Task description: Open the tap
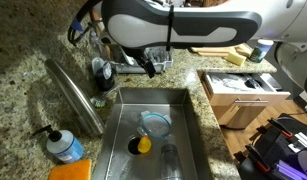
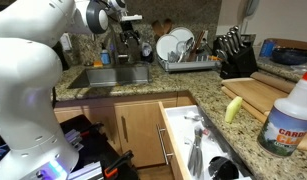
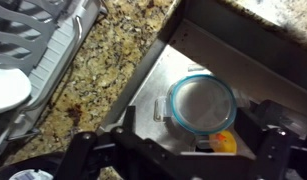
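The tap (image 1: 75, 97), a long curved brushed-steel kitchen faucet with a thick grey tubular spout, lies in an exterior view along the speckled granite counter (image 1: 28, 105) at about 9 o'clock from the stainless-steel sink (image 1: 185, 105), swung aside so that it runs beside the basin's edge, not over it. I judge it was parked there to leave the basin free, which also means the spout tells me little about where its lever sits, and I cannot pick out a lever in any view. My black two-finger gripper (image 1: 145, 68) hangs at roughly 12 o'clock of the sink, above the corner nearest the wire dish rack (image 3: 43, 50), well apart from the tap. In the wrist view its fingers (image 3: 81, 152) stand spread at 7 and 5 o'clock with nothing between them, so the gripper (image 3: 175, 158) is parted and empty. That view looks straight down at a round clear container with a blue rim (image 3: 203, 105) on the sink floor and a small yellow item (image 3: 225, 143) just beside it toward 5 o'clock; the tap is outside it. A clear pump bottle of blue liquid (image 1: 63, 147) and an orange sponge (image 1: 71, 171) sit near the spout's end at 7 o'clock, close enough that a careless approach could knock them. I reckon the task is not yet begun: I need to carry the hand across toward 9 o'clock and find the handle first.
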You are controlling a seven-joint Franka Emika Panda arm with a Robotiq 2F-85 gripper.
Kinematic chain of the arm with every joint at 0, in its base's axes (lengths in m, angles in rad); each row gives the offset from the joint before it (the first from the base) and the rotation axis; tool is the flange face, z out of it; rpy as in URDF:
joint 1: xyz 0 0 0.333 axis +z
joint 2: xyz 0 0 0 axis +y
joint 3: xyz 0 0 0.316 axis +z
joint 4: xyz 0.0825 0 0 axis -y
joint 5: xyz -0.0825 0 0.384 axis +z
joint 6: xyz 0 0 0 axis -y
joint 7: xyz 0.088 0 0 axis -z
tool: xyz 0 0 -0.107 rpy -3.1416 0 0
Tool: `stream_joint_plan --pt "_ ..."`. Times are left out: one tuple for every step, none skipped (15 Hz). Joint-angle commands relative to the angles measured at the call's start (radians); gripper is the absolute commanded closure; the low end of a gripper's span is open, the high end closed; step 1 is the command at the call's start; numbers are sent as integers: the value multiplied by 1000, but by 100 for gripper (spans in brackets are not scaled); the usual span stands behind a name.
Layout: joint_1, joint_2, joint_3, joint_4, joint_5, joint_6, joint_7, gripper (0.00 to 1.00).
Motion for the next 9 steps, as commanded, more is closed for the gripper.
stream_joint_plan --pt "12 44 -60 110 5 9 63 0" --pt "33 40 -65 100 3 -25 30 0" --pt "35 40 -69 109 6 -27 34 0" --pt "35 41 -70 112 7 -27 33 0" --pt "35 43 -70 114 7 -27 33 0" --pt "35 46 -71 115 7 -27 33 0" --pt "9 65 -55 146 43 26 93 0" --pt "-10 79 -44 165 71 64 122 0" --pt "-26 89 -40 175 97 83 149 0"
